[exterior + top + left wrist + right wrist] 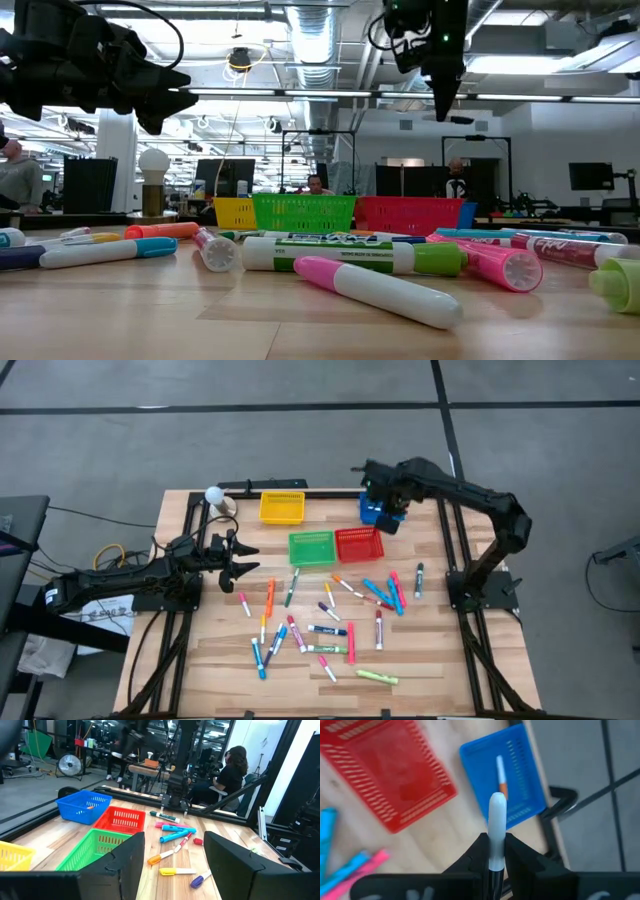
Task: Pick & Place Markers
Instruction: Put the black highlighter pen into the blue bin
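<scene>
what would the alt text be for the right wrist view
The right gripper holds a white marker upright between its dark fingers, above a blue basket that already has one white-and-orange marker in it. A red basket sits beside the blue one on the wooden table, with blue and pink markers at the picture's edge.

Around my wooden desk (210,660) lies grey floor (300,450) crossed by dark lines. Beyond it I see an open workshop with exposed ceiling ducts (310,30), strip lights and dark monitors (590,176). A person (231,772) sits with their back to me, and a floor fan (69,766) stands farther off.
</scene>
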